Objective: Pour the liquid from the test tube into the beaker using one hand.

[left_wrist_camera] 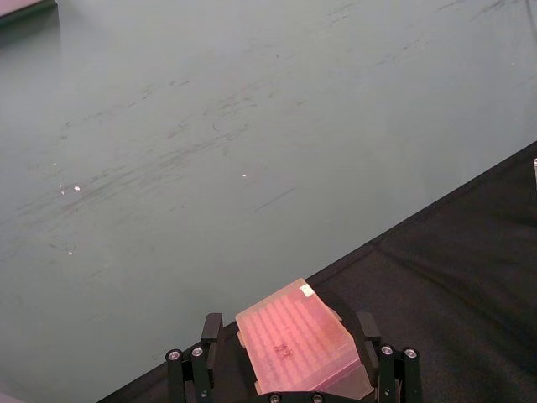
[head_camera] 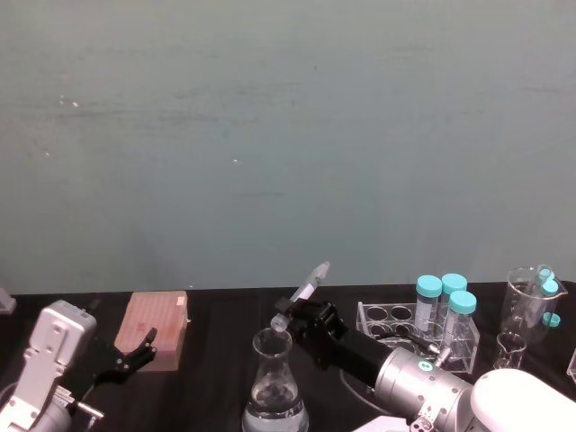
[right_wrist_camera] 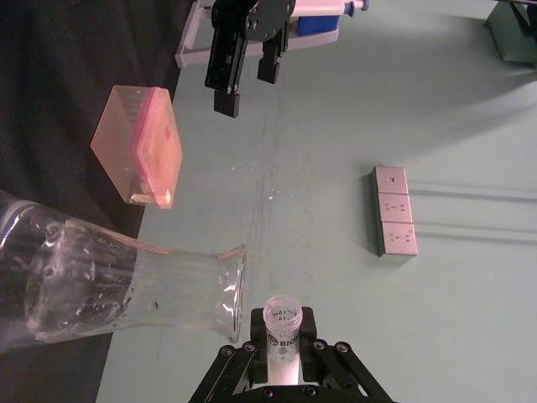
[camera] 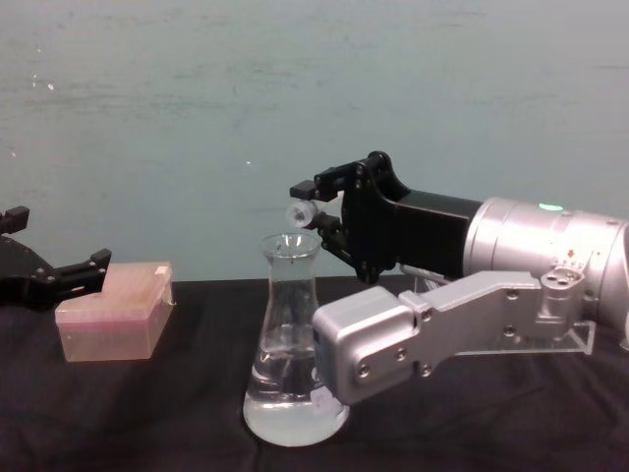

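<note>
My right end effector point(head_camera: 301, 310) is clenched on 1 small clear tube point(head_camera: 306, 288), its 2 black fingers gripping the tube's sides. The tube is tipped over, with its whitish open rim lowest and its pointed bottom raised up and away from me. In the chest view the rim hangs just above the mouth of 1 tall clear glass flask point(camera: 292, 344), with a slight gap between them. I cannot tell whether any liquid is left inside the tube.

The flask stands upright on the black table point(head_camera: 216, 360), near the front and about midway between my 2 arms. Clear liquid point(camera: 295, 418) lies pooled in its wide base, and droplets cling to the inside of the glass above it.

My left end effector point(head_camera: 139, 349) is off to the left, released, with its 2 fingers spread and nothing between them. It hovers just beside 1 pink box point(head_camera: 157, 337) that rests on the table, well apart from the flask.

To the right, behind my right arm, 1 clear rack point(head_camera: 387, 319) holds 3 larger tubes with turquoise caps point(head_camera: 462, 302), all upright.
</note>
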Robot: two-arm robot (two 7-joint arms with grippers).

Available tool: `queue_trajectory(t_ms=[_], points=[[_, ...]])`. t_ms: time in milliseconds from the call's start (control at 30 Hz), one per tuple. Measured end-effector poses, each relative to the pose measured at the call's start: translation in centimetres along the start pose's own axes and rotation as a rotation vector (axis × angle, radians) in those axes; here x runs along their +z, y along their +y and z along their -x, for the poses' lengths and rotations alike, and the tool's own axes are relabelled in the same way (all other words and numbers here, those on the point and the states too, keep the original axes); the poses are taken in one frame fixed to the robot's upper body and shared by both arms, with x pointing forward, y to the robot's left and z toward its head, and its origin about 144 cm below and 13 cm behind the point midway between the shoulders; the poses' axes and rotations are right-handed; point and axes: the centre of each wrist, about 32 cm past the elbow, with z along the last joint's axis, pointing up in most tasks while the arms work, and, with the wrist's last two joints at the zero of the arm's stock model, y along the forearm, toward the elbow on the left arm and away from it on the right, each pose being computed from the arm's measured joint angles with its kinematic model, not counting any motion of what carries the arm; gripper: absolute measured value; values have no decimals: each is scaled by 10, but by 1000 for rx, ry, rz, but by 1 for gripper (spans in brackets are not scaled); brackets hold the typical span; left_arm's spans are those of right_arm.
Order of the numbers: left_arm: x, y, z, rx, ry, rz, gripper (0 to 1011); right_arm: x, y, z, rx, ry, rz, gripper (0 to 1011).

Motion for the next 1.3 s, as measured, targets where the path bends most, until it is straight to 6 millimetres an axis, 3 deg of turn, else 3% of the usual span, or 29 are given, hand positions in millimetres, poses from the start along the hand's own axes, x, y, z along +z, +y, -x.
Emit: queue_trajectory(t_ms=[300,667,1100,1300], points=[[0,0,0,0,0,0,1000,0,-2,-4,-7,67,9,209],[0,0,0,0,0,0,1000,-8,-13,-14,-56,322,61,209],[0,0,0,0,0,0,1000,-18,-33,-29,-160,1018,125,209],[0,0,0,0,0,0,1000,-15,-38,-24,-171,1197,205,209]])
